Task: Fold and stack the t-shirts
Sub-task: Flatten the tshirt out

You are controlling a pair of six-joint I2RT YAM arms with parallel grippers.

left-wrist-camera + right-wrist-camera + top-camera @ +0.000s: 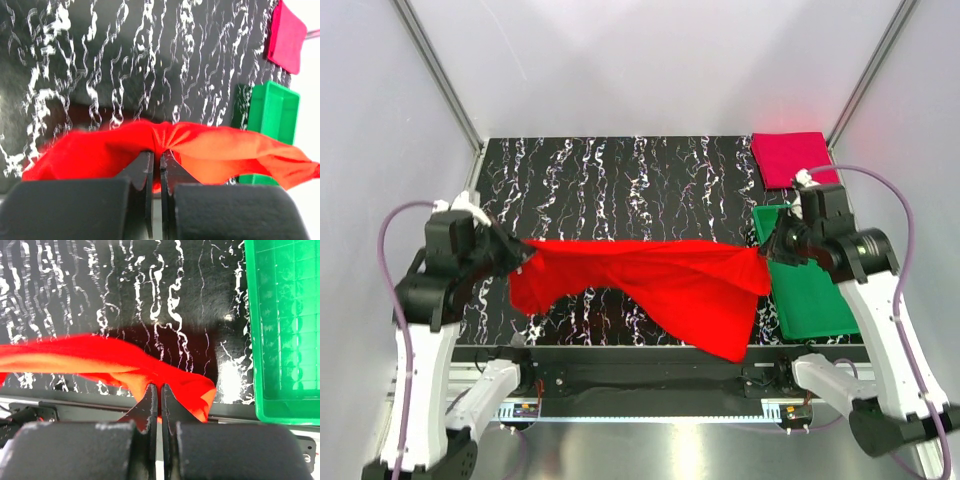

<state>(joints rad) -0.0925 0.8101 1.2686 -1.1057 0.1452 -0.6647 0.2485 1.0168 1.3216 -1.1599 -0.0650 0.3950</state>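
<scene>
A bright red t-shirt [650, 280] hangs stretched between both arms above the black marbled table [620, 180]. My left gripper [525, 255] is shut on its left end; in the left wrist view the cloth [100, 150] bunches at the closed jaws of that gripper [159, 156]. At the right end my right gripper [767, 255] is shut on the shirt, whose fabric [100, 357] is pinched at this gripper's [160, 389] jaws. The lower edge sags toward the table's near edge. A folded pinkish-crimson t-shirt [790, 158] lies flat at the back right corner.
A green plastic tray [810, 295] sits on the right side of the table, below my right gripper; it shows also in the right wrist view [285, 325] and the left wrist view [272, 110]. White walls and metal frame posts enclose the table.
</scene>
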